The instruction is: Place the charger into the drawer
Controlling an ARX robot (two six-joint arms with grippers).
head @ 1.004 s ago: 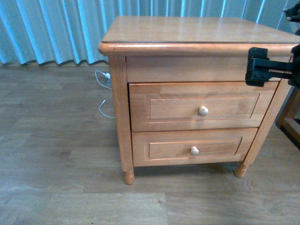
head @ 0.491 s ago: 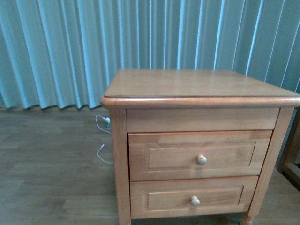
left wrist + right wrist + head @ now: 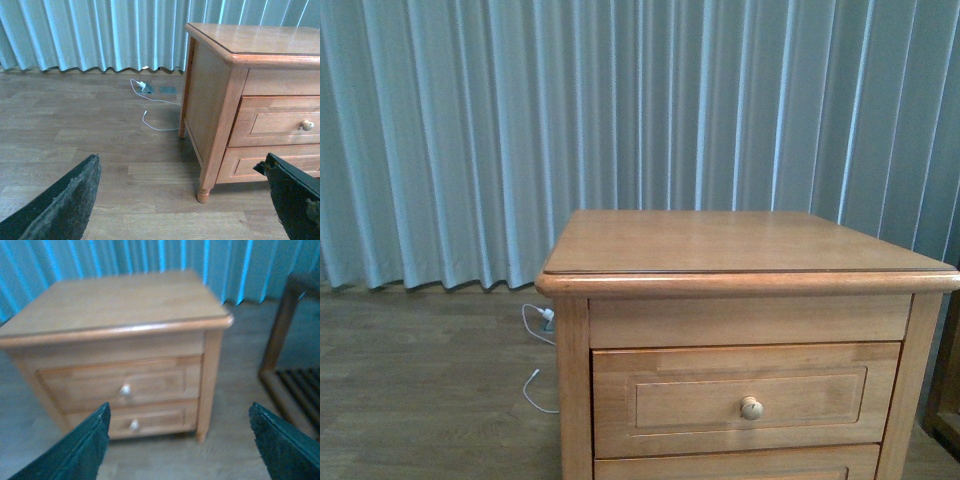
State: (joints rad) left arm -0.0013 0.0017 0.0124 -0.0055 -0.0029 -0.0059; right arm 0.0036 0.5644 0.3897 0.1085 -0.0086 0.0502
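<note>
drawer (image 3: 751, 398) was seen shut in the nightstand (image 3: 730, 245). left gripper (image 3: 185, 200) and right gripper (image 3: 182, 445) were spread wide, nothing held.

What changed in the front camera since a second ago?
The view tipped upward: the nightstand sits lower in the picture, more curtain shows, and the bottom drawer has slipped partly out of view. The black gripper at the right edge is gone. The drawer stays shut, white cord unmoved.

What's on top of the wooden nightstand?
Nothing shows on the nightstand; its top looks bare in all three views. The drawer is shut, so its inside is hidden. A white charger is visible on the floor beside the nightstand.
</note>
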